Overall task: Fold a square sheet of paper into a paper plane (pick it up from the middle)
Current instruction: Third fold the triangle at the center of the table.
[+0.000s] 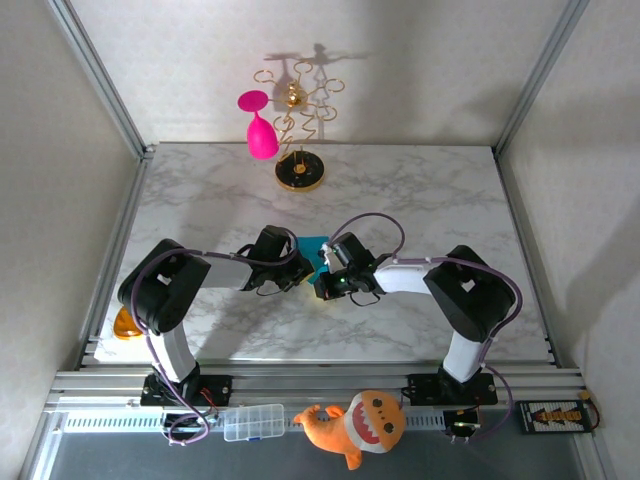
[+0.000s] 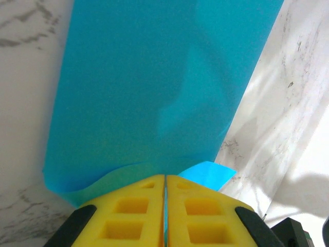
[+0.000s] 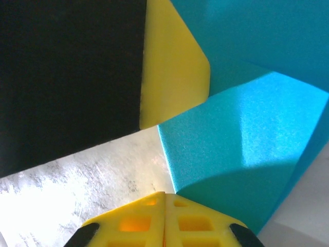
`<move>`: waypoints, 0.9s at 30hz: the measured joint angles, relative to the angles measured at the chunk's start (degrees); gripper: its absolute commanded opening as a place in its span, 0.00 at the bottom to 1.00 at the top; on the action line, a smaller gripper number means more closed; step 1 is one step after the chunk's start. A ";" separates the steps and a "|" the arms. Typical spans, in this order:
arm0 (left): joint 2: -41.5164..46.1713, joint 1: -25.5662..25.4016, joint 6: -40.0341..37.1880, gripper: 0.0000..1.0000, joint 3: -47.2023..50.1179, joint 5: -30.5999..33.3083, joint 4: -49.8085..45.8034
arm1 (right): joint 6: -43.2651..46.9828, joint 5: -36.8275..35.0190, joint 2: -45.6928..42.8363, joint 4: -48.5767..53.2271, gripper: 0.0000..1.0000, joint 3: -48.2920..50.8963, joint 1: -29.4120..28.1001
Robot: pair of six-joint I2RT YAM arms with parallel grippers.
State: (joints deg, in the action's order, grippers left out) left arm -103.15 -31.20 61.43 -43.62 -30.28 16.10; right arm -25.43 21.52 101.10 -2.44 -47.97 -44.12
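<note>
Over the counter [image 1: 420,200], the square sheet of paper [image 2: 154,77] is being pinched;
left tool [image 2: 164,180] and right tool [image 3: 164,198] are gripping it, closed tight.

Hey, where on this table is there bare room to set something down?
Bare marble: right of the gold stand to the far corner, left of the pink goblet, and the near strip just beyond the orange plush toy. Crowded: the middle, where the left hand and right hand meet at the blue paper.
</note>
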 measured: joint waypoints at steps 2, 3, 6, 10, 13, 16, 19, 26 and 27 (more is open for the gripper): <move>0.00 0.00 -0.13 0.10 0.00 0.02 0.00 | -0.39 -0.02 -1.29 0.04 0.09 0.70 0.17; 0.00 0.00 -0.15 0.09 0.00 0.00 -0.02 | -0.68 -0.02 -2.05 0.07 0.08 1.03 0.33; 0.00 0.00 -0.15 0.10 0.00 0.02 -0.02 | -1.03 -0.04 -3.02 -0.09 0.08 1.27 0.72; 0.00 0.00 -0.17 0.10 -0.07 0.02 -0.04 | -1.44 0.00 -2.54 -0.11 0.08 1.27 0.74; 0.00 0.00 -0.17 0.10 -0.17 0.02 -0.11 | -1.86 -0.09 -1.53 -0.07 0.08 1.33 0.74; 0.00 0.00 -0.20 0.10 -0.24 -0.02 -0.11 | -2.14 -0.44 -0.81 -0.09 0.08 1.38 0.74; 0.00 0.00 -0.55 0.12 -0.44 -0.15 -0.11 | -2.32 -0.46 -0.79 -0.07 0.08 1.38 0.74; 1.95 0.02 -4.94 0.18 -0.66 0.07 -0.81 | -2.19 -0.70 -0.68 0.61 0.08 1.05 0.76; 2.40 0.02 -6.01 0.17 -0.66 0.13 -1.20 | -2.03 -0.72 -0.68 0.79 0.08 0.96 0.81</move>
State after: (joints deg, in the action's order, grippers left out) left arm -100.75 -31.18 55.42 -44.27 -30.15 14.90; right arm -27.46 20.80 100.42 -1.65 -47.00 -43.31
